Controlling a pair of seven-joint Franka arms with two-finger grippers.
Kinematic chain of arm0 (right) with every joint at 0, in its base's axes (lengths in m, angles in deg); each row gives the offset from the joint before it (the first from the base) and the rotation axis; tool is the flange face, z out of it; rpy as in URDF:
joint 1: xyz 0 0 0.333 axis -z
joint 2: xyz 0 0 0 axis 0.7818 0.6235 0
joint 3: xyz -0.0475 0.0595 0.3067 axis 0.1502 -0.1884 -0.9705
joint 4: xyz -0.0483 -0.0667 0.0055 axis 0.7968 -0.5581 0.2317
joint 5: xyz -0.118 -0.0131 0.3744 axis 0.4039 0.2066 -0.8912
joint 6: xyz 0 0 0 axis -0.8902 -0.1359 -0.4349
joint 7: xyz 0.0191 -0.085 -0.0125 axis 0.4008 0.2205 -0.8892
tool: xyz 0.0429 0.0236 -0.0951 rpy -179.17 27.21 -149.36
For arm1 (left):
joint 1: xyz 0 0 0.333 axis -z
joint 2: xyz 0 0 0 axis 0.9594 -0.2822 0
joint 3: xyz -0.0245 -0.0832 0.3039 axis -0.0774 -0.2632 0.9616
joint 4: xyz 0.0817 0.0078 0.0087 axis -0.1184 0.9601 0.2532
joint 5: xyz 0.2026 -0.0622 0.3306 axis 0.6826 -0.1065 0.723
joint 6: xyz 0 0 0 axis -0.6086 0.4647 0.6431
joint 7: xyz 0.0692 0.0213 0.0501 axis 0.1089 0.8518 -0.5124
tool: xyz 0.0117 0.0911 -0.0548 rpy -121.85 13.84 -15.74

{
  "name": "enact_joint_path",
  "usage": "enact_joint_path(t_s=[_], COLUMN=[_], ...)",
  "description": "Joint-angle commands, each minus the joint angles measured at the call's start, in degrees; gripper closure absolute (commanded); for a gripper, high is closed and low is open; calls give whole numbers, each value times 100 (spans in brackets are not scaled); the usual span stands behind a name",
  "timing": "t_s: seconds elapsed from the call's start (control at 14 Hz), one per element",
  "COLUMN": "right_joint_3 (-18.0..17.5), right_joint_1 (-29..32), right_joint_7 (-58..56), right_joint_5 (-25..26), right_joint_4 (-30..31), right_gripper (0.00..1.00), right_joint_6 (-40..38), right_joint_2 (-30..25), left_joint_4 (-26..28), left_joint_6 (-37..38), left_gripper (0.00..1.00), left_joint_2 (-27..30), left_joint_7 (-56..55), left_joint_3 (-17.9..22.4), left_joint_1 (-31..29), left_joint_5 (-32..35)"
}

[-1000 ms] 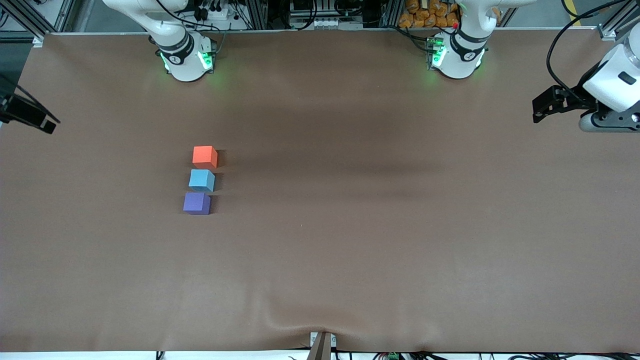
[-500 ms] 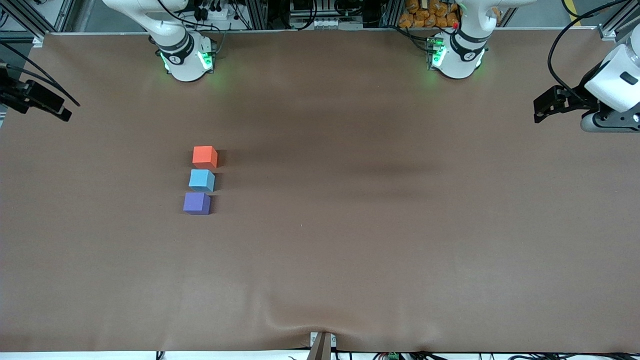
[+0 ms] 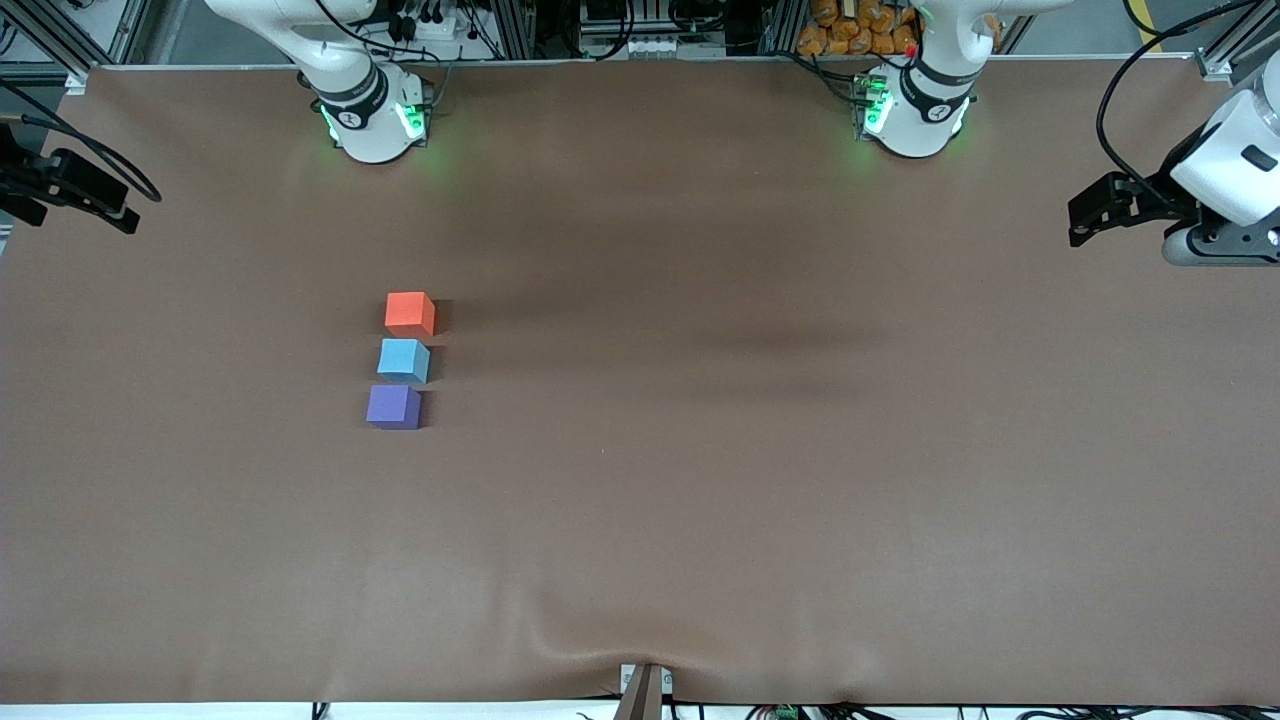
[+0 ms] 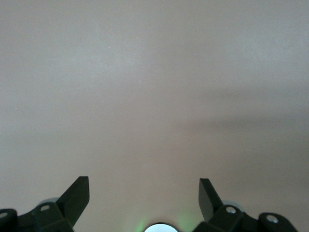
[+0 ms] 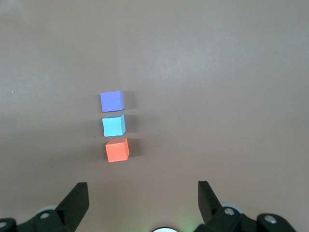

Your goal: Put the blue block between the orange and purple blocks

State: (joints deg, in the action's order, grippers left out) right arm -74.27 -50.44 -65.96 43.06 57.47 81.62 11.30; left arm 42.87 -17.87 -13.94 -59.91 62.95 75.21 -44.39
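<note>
Brown worktop (image 3: 700, 500) carries the blue block (image 3: 403, 360) snug between orange block (image 3: 409, 313) and purple block (image 3: 393, 407) (row looks finished), so either retracted, released-jawed left gripper (image 4: 144, 193) or right gripper (image 5: 143, 197) returning could scatter it.

Table (image 3: 760, 480) — brown matte covering. Carries three cubes in one close row toward the right arm's end: orange block (image 3: 409, 313), blue block (image 3: 403, 360) between, purple block (image 3: 393, 407) nearest the front camera.
</note>
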Motion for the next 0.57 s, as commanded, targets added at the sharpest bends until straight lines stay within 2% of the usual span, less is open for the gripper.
enact_joint_path(t_s=[0.0,0.5], right_joint_3=[-12,-12], right_joint_1=[-46,-73], right_joint_7=[-137,-225], right_joint_5=[102,31], right_joint_4=[-37,-11], right_gripper=[0,0], right_joint_6=[-64,-11], right_joint_2=[-52,-52], left_joint_4=[-60,-60], left_joint_6=[47,39], left_gripper=[0,0], left_joint_2=[-4,-13], left_joint_7=[30,48], left_joint_3=[-5,-5], left_joint_1=[-11,-11], left_joint_5=[-22,-4])
